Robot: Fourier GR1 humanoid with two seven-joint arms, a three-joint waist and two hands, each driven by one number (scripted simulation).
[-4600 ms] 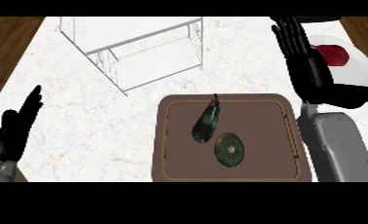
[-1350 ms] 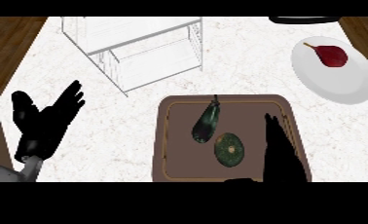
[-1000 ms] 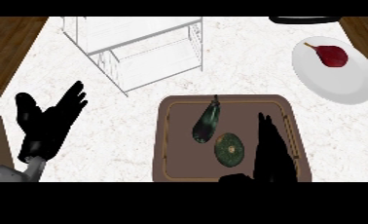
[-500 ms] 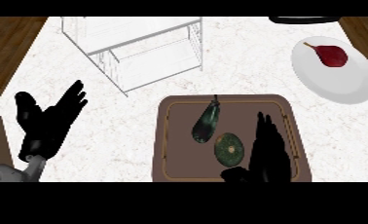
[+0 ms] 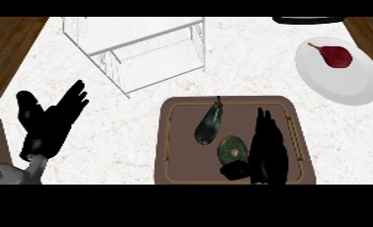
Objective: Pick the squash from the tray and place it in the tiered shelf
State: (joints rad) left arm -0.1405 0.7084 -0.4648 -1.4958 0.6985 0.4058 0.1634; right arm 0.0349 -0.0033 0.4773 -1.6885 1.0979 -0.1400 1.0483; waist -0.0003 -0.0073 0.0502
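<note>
White marble counter. Squash [image 5: 233, 148] lies on the tray [image 5: 178, 137] beside an eggplant [image 5: 209, 125]. Right hand [image 5: 267, 147] alongside, fingers straight, ungrasped. Likely stiff, smooth, rounded: grip across the middle.

- One tray [image 5: 291, 122]
- One squash [image 5: 233, 149]
- One eggplant [image 5: 209, 126]
- One wire shelf [image 5: 143, 49]
- One white plate [image 5: 328, 84]
- One red fruit [image 5: 335, 56] on it
- Two black hands: left [image 5: 48, 125], right [image 5: 267, 149]

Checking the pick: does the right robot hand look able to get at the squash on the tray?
Probably yes: the right robot hand hovers open over the tray, directly beside the squash, with nothing between them.
</note>
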